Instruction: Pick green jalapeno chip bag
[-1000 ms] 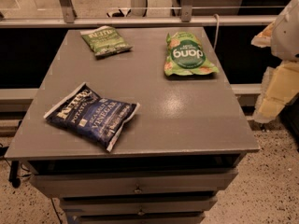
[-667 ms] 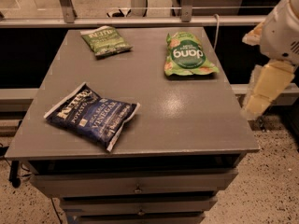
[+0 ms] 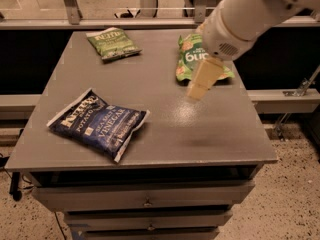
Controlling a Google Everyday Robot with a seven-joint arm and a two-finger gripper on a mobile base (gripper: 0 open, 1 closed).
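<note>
The green jalapeno chip bag (image 3: 113,43) lies flat at the far left of the grey table (image 3: 165,129), dark olive green with a white logo band at its far end. My gripper (image 3: 202,80) hangs from the white arm that enters from the upper right. It hovers above the right part of the table, over the near edge of the light-green bag (image 3: 192,58), far to the right of the jalapeno bag. It holds nothing.
A large navy-blue vinegar chip bag (image 3: 98,123) lies at the near left of the table. The light-green bag is partly hidden by my arm. Drawers (image 3: 145,201) sit under the tabletop. A metal railing runs behind the table.
My arm has swung in from the right edge of the view to above the table's right side, now covering part of the light-green bag. The bags have not moved.
</note>
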